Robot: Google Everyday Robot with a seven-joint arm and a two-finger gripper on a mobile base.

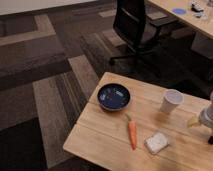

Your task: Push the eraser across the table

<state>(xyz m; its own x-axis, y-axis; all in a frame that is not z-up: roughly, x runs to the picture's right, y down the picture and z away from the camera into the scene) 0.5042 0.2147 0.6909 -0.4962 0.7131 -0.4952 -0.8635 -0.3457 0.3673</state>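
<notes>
The eraser [156, 142], a whitish block, lies flat near the front edge of the light-wood table [95, 132], just right of an orange carrot [132, 134]. My gripper [207, 118] shows as a grey rounded shape at the right edge of the camera view, over the table's right side. It is well to the right of the eraser, slightly farther back, and apart from it. Its small yellowish finger [193, 121] sits just left of the grey shape.
A dark blue bowl [114, 96] sits on the table's left part and a white cup [171, 101] stands toward the back right. A black office chair [136, 27] stands behind the table on striped carpet. A longer pale desk [192, 17] fills the top right.
</notes>
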